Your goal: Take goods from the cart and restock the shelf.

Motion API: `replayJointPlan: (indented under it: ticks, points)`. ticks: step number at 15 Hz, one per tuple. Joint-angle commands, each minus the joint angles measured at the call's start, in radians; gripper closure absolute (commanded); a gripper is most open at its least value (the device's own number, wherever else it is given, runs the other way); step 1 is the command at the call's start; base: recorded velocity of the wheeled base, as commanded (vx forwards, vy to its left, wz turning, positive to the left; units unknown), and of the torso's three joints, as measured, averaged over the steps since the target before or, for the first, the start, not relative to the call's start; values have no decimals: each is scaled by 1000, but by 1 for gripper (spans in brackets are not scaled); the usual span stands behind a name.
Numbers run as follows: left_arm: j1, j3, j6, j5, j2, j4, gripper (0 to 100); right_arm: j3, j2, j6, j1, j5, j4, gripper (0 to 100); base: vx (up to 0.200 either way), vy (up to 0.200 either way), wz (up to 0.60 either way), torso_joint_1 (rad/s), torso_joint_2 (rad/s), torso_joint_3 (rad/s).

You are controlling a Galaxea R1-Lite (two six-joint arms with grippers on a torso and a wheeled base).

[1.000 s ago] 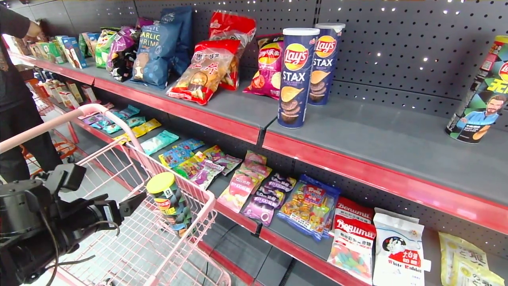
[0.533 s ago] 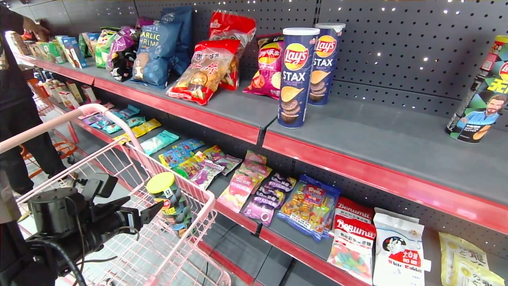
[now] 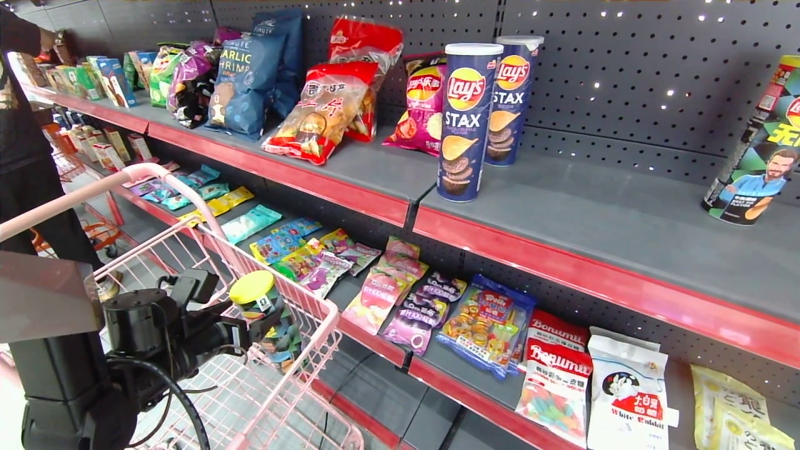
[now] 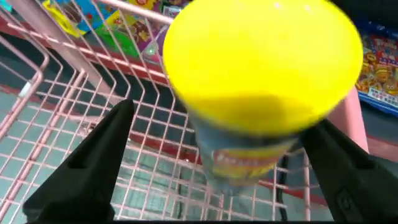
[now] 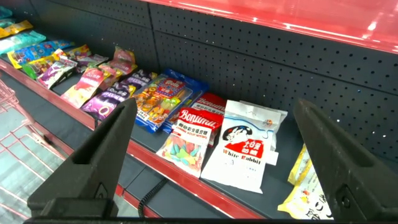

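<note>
- Left end effector (image 4: 221,121) is spread wide, a finger either side of the yellow-lidded can (image 3: 278,334), and by the look of it not clamped yet.
- The can stands upright in the pink cart (image 3: 312,306), at the corner nearest the shelf (image 3: 594,212).
- The pick is not yet in hand. Next call: close squarely on the body, lift clear of the wire, then carry it across.

Can (image 3: 251,286) in cart (image 3: 315,306), seemingly upright
</note>
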Motion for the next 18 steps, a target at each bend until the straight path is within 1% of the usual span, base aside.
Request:
replayJointPlan:
  ticks: [1, 5, 6, 7, 12, 13, 14, 15, 16, 17, 18]
  points:
    - [-4, -69, 0, 3, 35, 0, 0, 0, 0, 0, 0, 0, 0, 0, 0, 0, 0, 0, 0, 0]
    - [-28, -87, 0, 12, 64, 2, 0, 0, 0, -2, 0, 1, 0, 0, 0, 0, 0, 0, 0, 0]
    - [-34, -92, 0, 23, 72, -1, 0, 0, 0, -2, 0, 1, 0, 0, 0, 0, 0, 0, 0, 0]
    - [-44, -92, 0, 29, 76, -1, 100, 0, 0, -3, 0, 1, 0, 0, 0, 0, 0, 0, 0, 0]
    - [-47, -78, -3, 31, 59, -1, 100, 0, 0, -3, 0, 1, 0, 0, 0, 0, 0, 0, 0, 0]
    - [-39, -72, -13, 34, 12, 9, 100, 0, 0, -3, 0, 1, 0, 0, 0, 0, 0, 0, 0, 0]
    - [-17, -74, -23, 34, -37, 25, 100, 0, 0, -3, 0, 1, 0, 0, 0, 0, 0, 0, 0, 0]
    - [-4, -74, -26, 34, -74, 42, 100, 0, 0, -3, 0, 1, 0, 0, 0, 0, 0, 0, 0, 0]
    - [29, -83, -27, 32, -185, 128, 100, 0, 0, -3, 0, 1, 0, 0, 0, 0, 0, 0, 0, 0]
    - [47, -97, -41, 26, -300, 238, 100, 0, 0, -3, 0, 1, 0, 0, 0, 0, 0, 0, 0, 0]
    - [55, -129, -81, 23, -464, 414, 100, 0, 0, -2, 0, 1, 0, 0, 0, 0, 0, 0, 0, 0]
